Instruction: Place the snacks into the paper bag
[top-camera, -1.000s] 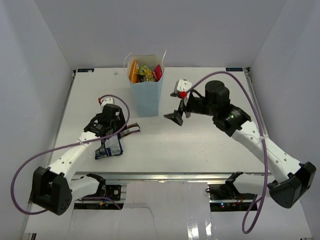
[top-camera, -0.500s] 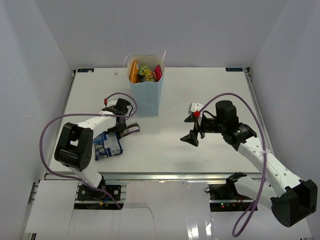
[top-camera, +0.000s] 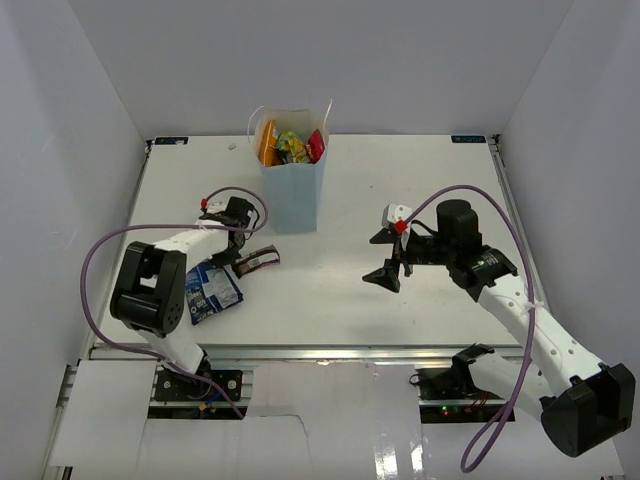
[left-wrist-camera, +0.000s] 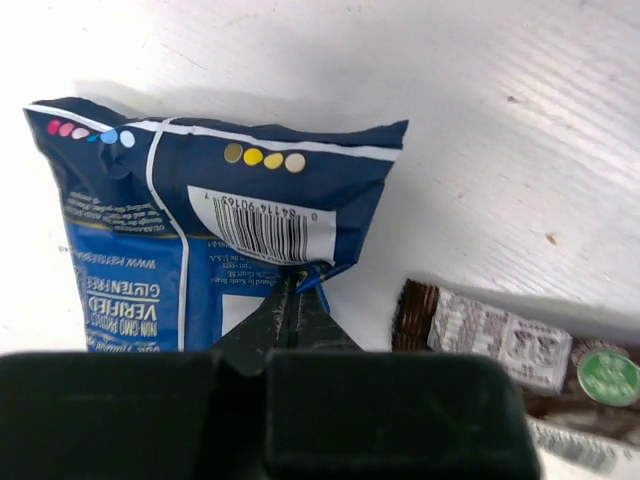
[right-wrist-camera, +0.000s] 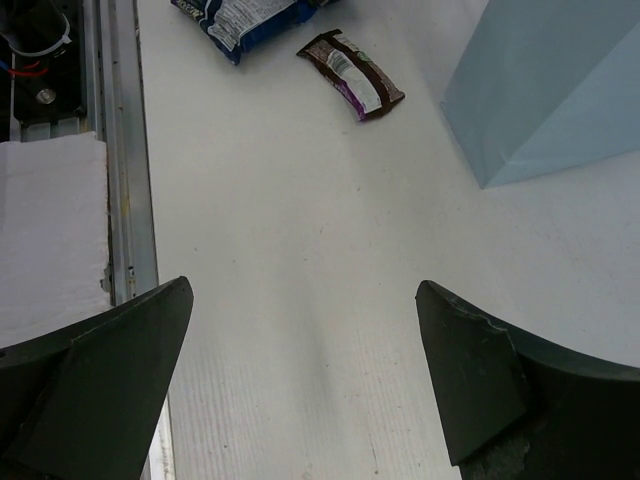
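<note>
Your left gripper (left-wrist-camera: 293, 300) has its jaws closed together on the near edge of the blue pouch (left-wrist-camera: 150, 230); the foil puckers at the tips, so I judge it is pinched there. The pouch lies flat on the table at the left, barcode side up, 1 sealed end pointing away from the gripper. The rest is hidden under the gripper, so I cannot tell its long axis.

It should be light, soft and slippery, so a flat seam is the best place to hold it.

The dark brown bar (left-wrist-camera: 500, 345) lies just beside it, long axis across the table. The paper bag (top-camera: 293, 195) stands upright further back. Your right gripper (right-wrist-camera: 303, 300) is wide open and holds nothing.
</note>
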